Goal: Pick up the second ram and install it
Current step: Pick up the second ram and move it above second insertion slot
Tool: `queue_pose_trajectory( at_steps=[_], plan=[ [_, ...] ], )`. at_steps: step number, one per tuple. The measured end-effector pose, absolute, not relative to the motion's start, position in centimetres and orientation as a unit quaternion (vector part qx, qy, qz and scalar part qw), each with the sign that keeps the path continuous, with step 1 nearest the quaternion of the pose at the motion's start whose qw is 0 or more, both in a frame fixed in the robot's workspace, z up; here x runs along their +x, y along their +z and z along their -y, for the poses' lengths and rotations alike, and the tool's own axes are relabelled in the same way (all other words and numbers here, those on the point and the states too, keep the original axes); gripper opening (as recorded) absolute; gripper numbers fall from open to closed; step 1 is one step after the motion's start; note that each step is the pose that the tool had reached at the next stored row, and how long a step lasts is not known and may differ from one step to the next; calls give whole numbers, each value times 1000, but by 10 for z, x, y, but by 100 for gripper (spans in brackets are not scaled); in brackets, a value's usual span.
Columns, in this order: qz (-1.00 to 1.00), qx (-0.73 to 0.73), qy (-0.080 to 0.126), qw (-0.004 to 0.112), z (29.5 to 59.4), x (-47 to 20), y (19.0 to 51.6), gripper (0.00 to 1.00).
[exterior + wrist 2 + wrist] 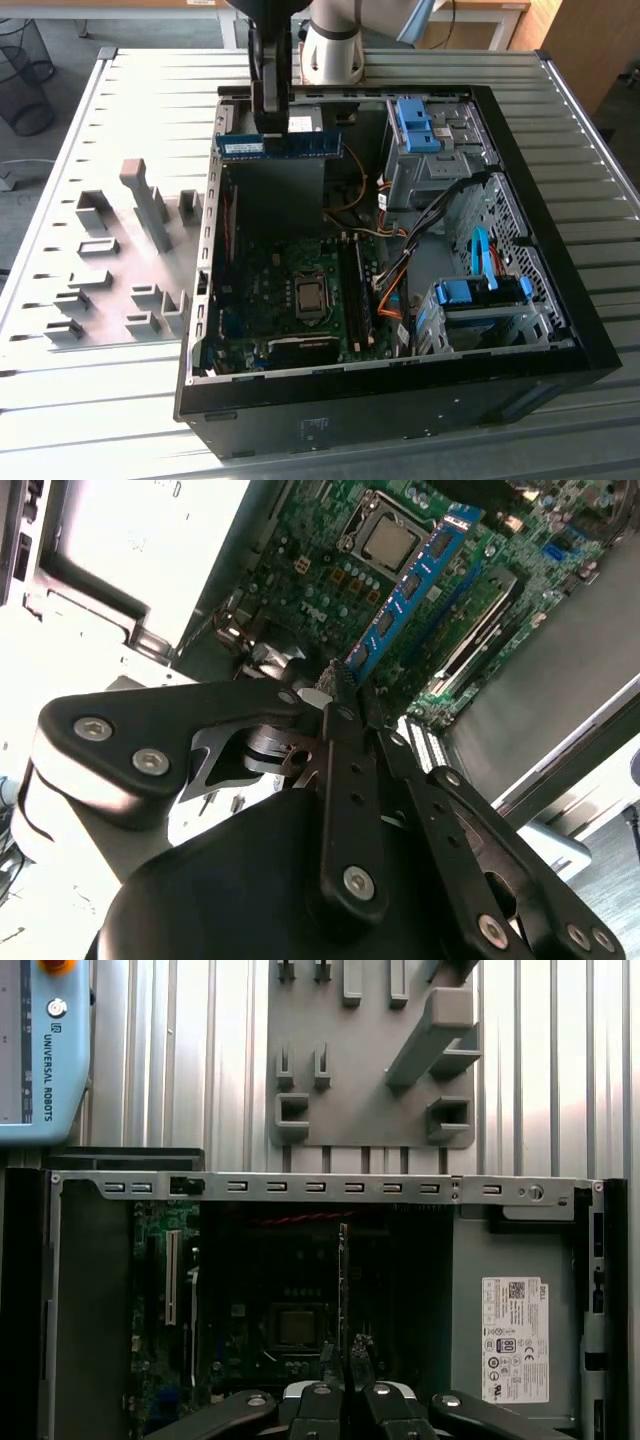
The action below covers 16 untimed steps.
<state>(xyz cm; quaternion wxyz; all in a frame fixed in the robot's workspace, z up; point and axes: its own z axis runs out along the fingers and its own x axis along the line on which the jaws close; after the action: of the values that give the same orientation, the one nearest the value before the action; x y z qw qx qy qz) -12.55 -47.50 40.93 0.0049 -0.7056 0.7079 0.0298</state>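
Observation:
The second ram (300, 146), a long blue-green stick with a white sticker, hangs level over the rear part of the open computer case (500, 110). My gripper (272, 128) is shut on its upper edge from above. In the second wrist view the ram (405, 590) runs out from between the closed fingers (345, 705) over the motherboard. The first wrist view shows the ram (343, 1280) edge-on as a thin line rising from the gripper (345, 1355). Below lies the motherboard (270, 280) with its processor socket (310, 295) and the long memory slots (358, 295) beside it.
A grey holder plate (110, 270) with upright blocks lies on the slatted table at the exterior view's left of the case. Blue drive-bay latches (415, 125) and loose cables (400, 270) fill the case's other side. A teach pendant (40, 1050) lies on the table.

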Motion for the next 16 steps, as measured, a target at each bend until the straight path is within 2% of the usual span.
queue_pose_trajectory(
  at_steps=[16],
  plan=[
    [-708,-706,30,5,475,-89,409,14]
  ],
)
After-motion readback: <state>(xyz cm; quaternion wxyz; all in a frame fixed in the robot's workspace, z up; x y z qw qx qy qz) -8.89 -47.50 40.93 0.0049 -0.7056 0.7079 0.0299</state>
